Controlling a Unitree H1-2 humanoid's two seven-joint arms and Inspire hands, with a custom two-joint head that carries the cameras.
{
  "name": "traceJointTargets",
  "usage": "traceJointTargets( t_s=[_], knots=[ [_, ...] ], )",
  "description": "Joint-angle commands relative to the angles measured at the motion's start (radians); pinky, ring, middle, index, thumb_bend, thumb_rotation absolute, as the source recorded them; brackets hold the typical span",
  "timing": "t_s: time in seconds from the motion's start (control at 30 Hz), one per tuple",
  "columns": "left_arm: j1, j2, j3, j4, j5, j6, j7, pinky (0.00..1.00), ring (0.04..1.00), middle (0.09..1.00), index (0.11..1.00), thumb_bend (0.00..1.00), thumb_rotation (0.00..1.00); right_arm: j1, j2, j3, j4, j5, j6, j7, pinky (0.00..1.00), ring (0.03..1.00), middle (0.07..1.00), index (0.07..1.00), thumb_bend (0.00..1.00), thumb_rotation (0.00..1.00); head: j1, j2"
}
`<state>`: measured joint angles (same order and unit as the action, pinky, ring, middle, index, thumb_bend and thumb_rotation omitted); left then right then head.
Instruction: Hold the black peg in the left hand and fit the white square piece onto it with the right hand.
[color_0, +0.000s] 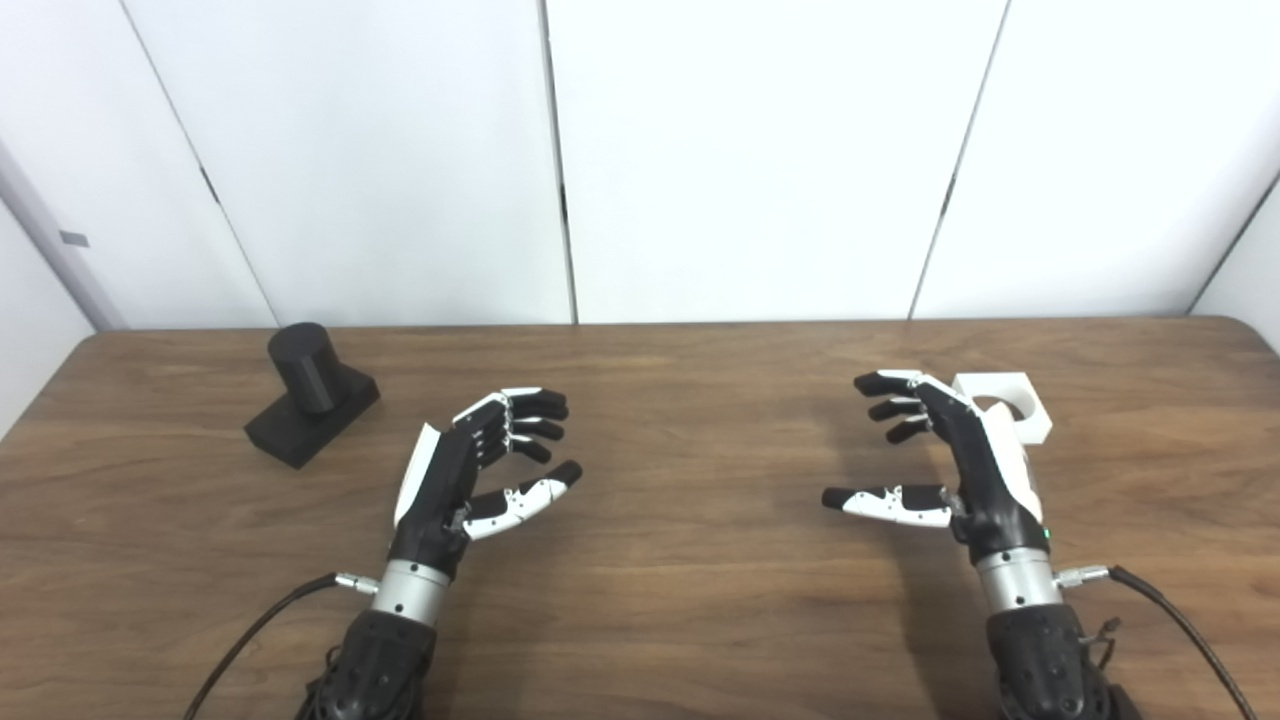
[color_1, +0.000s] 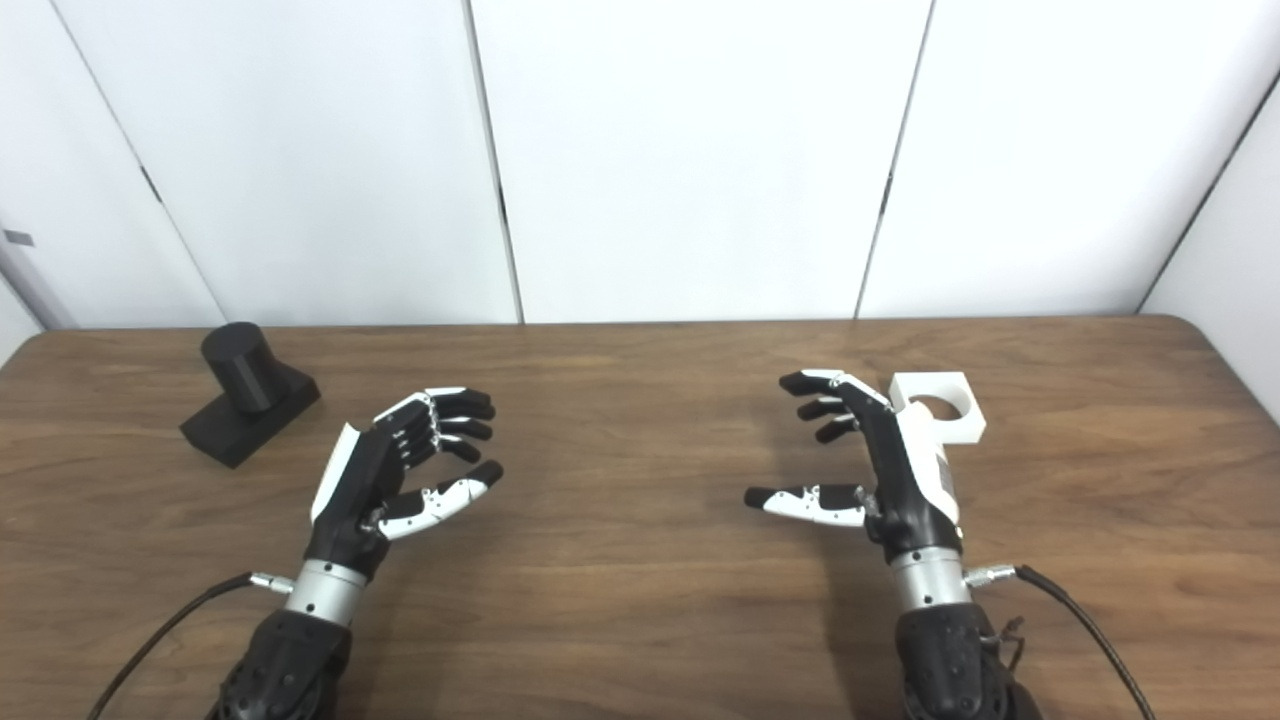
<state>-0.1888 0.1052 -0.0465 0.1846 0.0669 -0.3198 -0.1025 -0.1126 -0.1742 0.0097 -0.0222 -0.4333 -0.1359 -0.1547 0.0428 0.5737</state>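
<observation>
The black peg, a short cylinder on a flat oblong base, stands on the brown table at the far left. My left hand hovers to its right, a hand's width away, open with curled fingers and nothing in it. The white square piece with a round hole lies flat at the right; the back of my right hand covers its left side. That hand is open, thumb stretched toward the middle, holding nothing. Both objects show again in the right eye view: peg, white piece.
White wall panels rise behind the table's far edge. Black cables trail from both wrists over the near edge. Bare wood lies between the two hands.
</observation>
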Motion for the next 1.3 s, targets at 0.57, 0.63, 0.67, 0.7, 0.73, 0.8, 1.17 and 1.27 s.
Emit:
traceJointTargets(
  t_s=[0.57, 0.63, 0.67, 0.7, 0.73, 0.8, 1.17, 1.27],
  knots=[
    [-0.046, -0.069, -0.041, 0.051, 0.060, -0.036, 0.042, 0.58, 0.680, 0.700, 0.670, 0.59, 0.02, -0.003, -0.055, -0.048, -0.003, 0.099, -0.060, 0.015, 0.53, 0.656, 0.713, 0.676, 0.62, 0.00, 0.284, -0.093],
    [-0.049, -0.074, -0.043, 0.062, 0.059, -0.044, 0.043, 0.56, 0.672, 0.703, 0.670, 0.59, 0.01, 0.000, -0.053, -0.050, -0.017, 0.112, -0.050, 0.025, 0.54, 0.663, 0.714, 0.679, 0.62, 0.00, 0.300, -0.100],
    [-0.050, -0.076, -0.044, 0.068, 0.062, -0.049, 0.045, 0.55, 0.668, 0.704, 0.670, 0.59, 0.00, 0.001, -0.051, -0.052, -0.026, 0.118, -0.040, 0.030, 0.55, 0.666, 0.715, 0.680, 0.62, 0.00, 0.310, -0.105],
    [-0.052, -0.078, -0.045, 0.072, 0.069, -0.050, 0.049, 0.54, 0.662, 0.703, 0.670, 0.59, 0.00, 0.003, -0.049, -0.053, -0.034, 0.110, -0.032, 0.029, 0.55, 0.670, 0.717, 0.682, 0.61, 0.00, 0.313, -0.106],
    [-0.053, -0.079, -0.047, 0.074, 0.077, -0.049, 0.053, 0.54, 0.660, 0.703, 0.671, 0.59, 0.01, 0.004, -0.047, -0.054, -0.041, 0.099, -0.023, 0.025, 0.54, 0.663, 0.712, 0.678, 0.62, 0.00, 0.316, -0.107],
    [-0.056, -0.078, -0.052, 0.079, 0.094, -0.048, 0.060, 0.55, 0.663, 0.702, 0.675, 0.59, 0.02, 0.006, -0.045, -0.055, -0.044, 0.082, -0.017, 0.019, 0.53, 0.645, 0.701, 0.677, 0.62, 0.00, 0.321, -0.114],
    [-0.054, -0.081, -0.056, 0.074, 0.088, -0.037, 0.064, 0.54, 0.654, 0.689, 0.670, 0.59, 0.00, 0.014, -0.036, -0.055, -0.079, 0.068, 0.015, 0.028, 0.50, 0.620, 0.686, 0.674, 0.60, 0.00, 0.326, -0.110],
    [-0.053, -0.083, -0.053, 0.065, 0.106, -0.037, 0.081, 0.54, 0.653, 0.691, 0.668, 0.60, 0.01, 0.016, -0.032, -0.054, -0.094, 0.060, 0.033, 0.032, 0.51, 0.622, 0.687, 0.672, 0.60, 0.00, 0.327, -0.110]
  ],
)
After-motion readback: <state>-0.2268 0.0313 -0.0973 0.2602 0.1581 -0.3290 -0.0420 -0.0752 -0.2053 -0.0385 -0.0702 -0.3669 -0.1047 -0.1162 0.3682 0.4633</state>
